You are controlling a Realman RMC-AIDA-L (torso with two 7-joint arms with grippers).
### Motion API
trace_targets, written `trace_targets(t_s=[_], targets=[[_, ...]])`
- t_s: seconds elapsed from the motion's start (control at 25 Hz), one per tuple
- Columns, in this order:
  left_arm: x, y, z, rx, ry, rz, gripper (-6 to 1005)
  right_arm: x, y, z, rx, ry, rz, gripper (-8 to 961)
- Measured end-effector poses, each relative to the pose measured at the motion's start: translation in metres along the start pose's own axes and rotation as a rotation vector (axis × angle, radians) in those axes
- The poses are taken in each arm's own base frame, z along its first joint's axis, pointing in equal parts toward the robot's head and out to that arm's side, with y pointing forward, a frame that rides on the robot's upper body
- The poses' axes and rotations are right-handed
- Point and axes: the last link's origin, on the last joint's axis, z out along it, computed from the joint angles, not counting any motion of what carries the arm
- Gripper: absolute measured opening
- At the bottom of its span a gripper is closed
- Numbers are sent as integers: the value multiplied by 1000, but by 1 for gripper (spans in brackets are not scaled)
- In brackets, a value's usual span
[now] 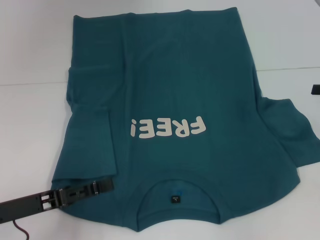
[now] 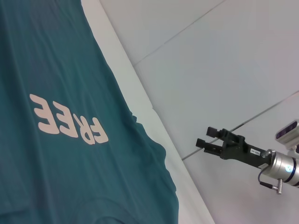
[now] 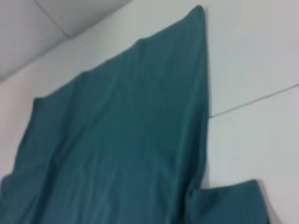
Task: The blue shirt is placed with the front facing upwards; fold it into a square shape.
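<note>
Left gripper [image 1: 102, 185]: lower left of the head view, lying low over the blue shirt [image 1: 180, 90] at its shoulder, fingertips pointing toward the collar [image 1: 177, 197]; the fingers are by the folded-in left sleeve [image 1: 92, 140], though whether they are open or cloth is pinched cannot be told. Right gripper [image 2: 208, 137]: seen far off in the left wrist view at lower right, over bare counter [image 2: 224, 60], apart from the shirt's edge, fingers parted and empty; only a dark sliver shows at the right edge of the head view. Blue shirt: spread front-up on the white counter, long axis running from collar at bottom centre to hem at top; "FREE!" lettering [image 1: 167, 127] mid-frame; right sleeve [image 1: 290, 130] still spread outward at right. Judgement: that sleeve lies nearer the right gripper, so it likely comes next.
</note>
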Motion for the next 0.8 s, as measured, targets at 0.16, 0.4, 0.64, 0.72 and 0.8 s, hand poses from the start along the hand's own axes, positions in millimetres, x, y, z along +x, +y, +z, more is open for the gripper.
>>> trace_targets(t_s=[0.16,0.4,0.64,0.72,0.8], targets=[[0,-1,0,4,2,1,748,-1,-6,0,30,-7,59,920],[-1,-4,2,13,9,-8,748,2,-20,11,140,80,59,917],[-1,-5,3,17,11,-8,747,-3,-17,19,166,80,5,915],[-1,-7,4,24,16,-13,747,-2,-18,23,170,77,19,914],[-1,-8,4,31,19,-14,747,2,-19,29,176,79,49,913]])
